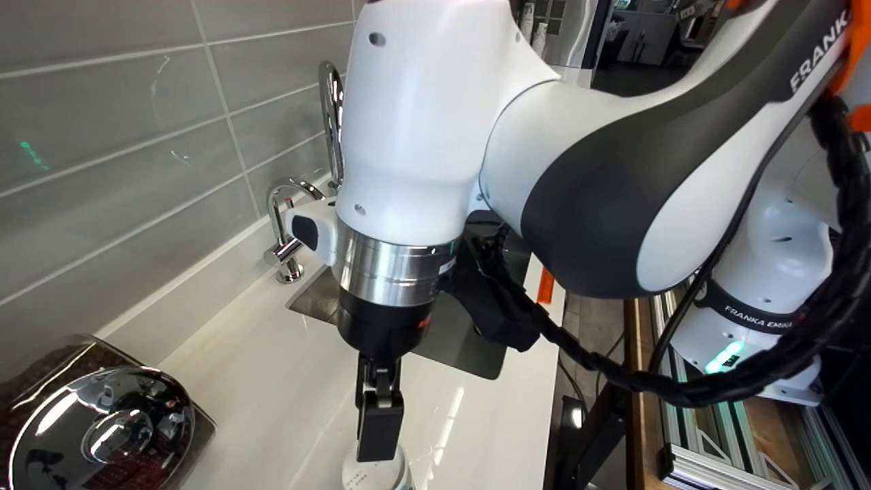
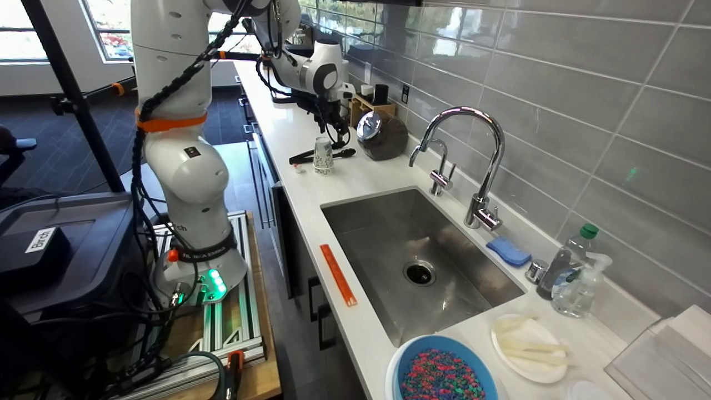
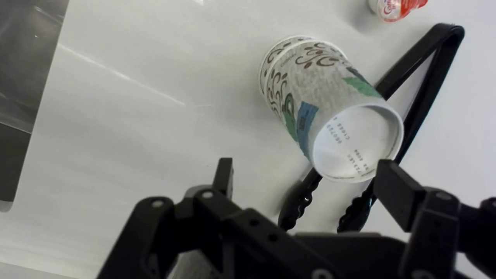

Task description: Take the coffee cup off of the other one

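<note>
On the counter [image 2: 361, 175], nearer the robot-side than the wall edge, the upturned cup [image 3: 333, 99] covers the other cup [image 3: 273, 56] down to its rim, and the gripper [image 3: 309, 178], fingers [image 3: 397, 193] spread, seems at the lining-up step, next needing to centre, lower, pinch lightly and lift.

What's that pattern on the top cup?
Brown swirls with green and blue patches; the top cup shows best in the wrist view.
</note>
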